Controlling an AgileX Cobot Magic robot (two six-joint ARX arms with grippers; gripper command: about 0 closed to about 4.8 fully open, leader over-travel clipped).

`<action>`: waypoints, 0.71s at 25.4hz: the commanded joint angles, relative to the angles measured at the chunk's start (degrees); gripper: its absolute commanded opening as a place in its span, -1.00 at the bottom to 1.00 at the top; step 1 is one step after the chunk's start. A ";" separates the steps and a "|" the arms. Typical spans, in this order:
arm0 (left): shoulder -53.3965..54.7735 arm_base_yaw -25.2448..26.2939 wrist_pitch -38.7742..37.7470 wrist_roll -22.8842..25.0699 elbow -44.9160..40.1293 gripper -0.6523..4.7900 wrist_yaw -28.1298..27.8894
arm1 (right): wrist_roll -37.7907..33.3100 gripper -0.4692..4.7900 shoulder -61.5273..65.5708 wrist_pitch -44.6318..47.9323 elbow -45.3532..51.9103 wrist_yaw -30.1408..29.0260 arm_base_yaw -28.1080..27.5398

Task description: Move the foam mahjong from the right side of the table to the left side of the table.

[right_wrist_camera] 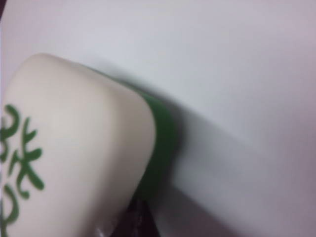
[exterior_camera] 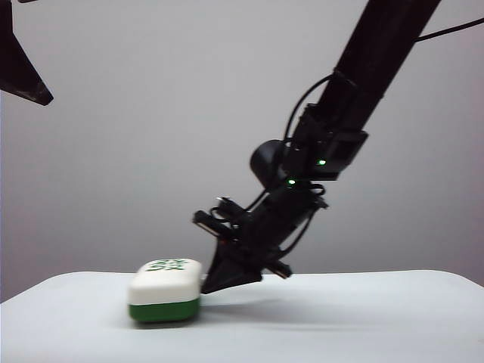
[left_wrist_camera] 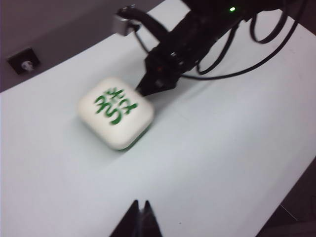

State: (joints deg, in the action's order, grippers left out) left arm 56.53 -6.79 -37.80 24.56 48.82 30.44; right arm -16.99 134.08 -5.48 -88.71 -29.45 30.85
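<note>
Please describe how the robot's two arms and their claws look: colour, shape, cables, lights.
Both arms are black. The right arm is a thick straight boom with a boxy wrist showing small green lights, a round black housing and loose black cables looping along it. Its right claw tapers to a dark pointed wedge. Of the left claw, only two thin black pointed tips show, close together. No markings are legible.

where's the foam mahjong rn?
In the exterior view the foam mahjong lies flat on the table, left of centre, with the right gripper tip against its right end; the left gripper hovers apart from it.
</note>
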 commanded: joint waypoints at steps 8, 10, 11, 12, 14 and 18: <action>-1.77 0.02 -7.93 -1.66 0.33 -0.78 -11.28 | -0.85 -0.84 2.97 -1.16 -4.90 -0.04 5.27; -2.56 0.04 -8.61 -1.68 0.33 -0.78 -12.96 | -0.83 -0.84 3.26 -1.31 -5.11 0.07 5.57; -3.58 0.02 -9.03 -1.68 0.33 -0.78 -13.59 | -0.85 -0.84 3.26 -1.25 -5.11 1.40 5.77; -4.28 0.04 -9.22 -1.68 0.33 -0.78 -13.68 | -0.85 -0.84 3.26 -0.94 -5.18 1.57 5.90; -5.16 0.02 -9.27 -1.68 0.33 -0.78 -13.75 | -1.36 -0.84 3.26 -0.70 -5.49 1.49 5.95; -5.68 0.02 -9.81 -2.34 0.33 -0.78 -13.73 | -2.58 -0.84 3.28 0.26 -5.88 1.57 6.19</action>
State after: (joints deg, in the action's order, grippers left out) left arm 50.96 -6.79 -47.42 22.98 48.82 16.84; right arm -18.79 137.73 -6.70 -94.28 -28.03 36.80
